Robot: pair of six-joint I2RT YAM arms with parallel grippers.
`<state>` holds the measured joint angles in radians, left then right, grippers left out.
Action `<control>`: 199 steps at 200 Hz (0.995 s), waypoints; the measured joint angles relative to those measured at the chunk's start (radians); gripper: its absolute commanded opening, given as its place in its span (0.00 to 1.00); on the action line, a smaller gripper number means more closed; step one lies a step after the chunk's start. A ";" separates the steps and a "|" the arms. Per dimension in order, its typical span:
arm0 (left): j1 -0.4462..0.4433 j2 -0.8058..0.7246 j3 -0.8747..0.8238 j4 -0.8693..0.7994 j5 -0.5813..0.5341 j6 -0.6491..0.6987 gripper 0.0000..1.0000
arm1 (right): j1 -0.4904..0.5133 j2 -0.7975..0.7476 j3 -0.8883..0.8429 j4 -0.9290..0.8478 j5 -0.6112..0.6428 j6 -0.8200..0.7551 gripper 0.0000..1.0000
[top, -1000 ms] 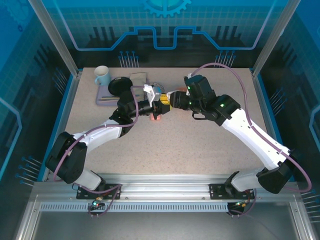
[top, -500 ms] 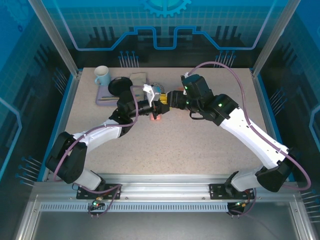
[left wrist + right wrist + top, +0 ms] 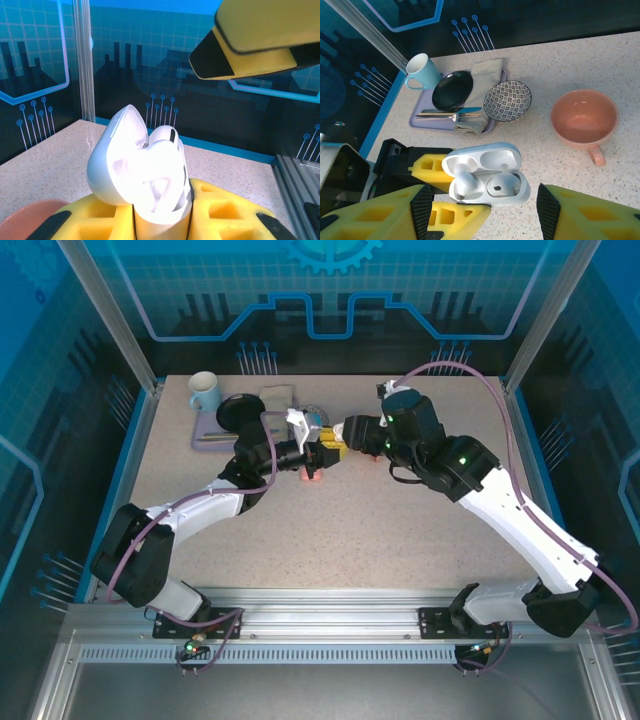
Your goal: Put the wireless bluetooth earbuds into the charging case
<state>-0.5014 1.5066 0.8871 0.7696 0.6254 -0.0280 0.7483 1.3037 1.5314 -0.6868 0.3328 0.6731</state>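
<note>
My left gripper (image 3: 322,454) is shut on the base of a white charging case (image 3: 485,175) and holds it up with the lid open. One white earbud (image 3: 503,186) sits in the right socket. A second white earbud (image 3: 465,182) lies crooked over the left socket, stem end sticking up. My right gripper (image 3: 485,200) hovers open just above the case, with nothing between its yellow fingers (image 3: 422,210). In the left wrist view the case (image 3: 135,175) rises from between my yellow left gripper (image 3: 160,222), and one right fingertip (image 3: 250,45) hangs above it.
A salmon-pink cup (image 3: 584,120) stands on the table beside and below the case. At the back left is a purple tray (image 3: 208,436) with a pale blue mug (image 3: 203,390), a black plate (image 3: 238,410), cutlery and a cloth. A patterned bowl (image 3: 507,100) sits next to it.
The right arm's wrist has turned a little, and its gripper has risen slightly. The left arm and the case have stayed where they were.
</note>
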 measured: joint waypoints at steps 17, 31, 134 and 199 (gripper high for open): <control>0.000 0.000 0.000 0.000 0.000 0.000 0.00 | 0.000 0.015 0.000 0.001 -0.002 -0.001 0.60; 0.000 0.000 0.000 0.000 0.000 0.000 0.00 | 0.000 0.035 0.000 0.001 -0.006 -0.004 0.60; -0.001 0.001 0.000 0.005 0.000 0.000 0.00 | -0.010 0.082 -0.002 -0.017 -0.014 0.002 0.57; -0.001 0.002 0.000 0.023 0.000 0.000 0.00 | -0.009 0.011 -0.016 -0.038 0.000 0.012 0.57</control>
<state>-0.5022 1.5082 0.8871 0.7925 0.6254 -0.0280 0.7395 1.3144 1.5150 -0.7246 0.3328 0.6849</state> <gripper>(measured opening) 0.244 0.568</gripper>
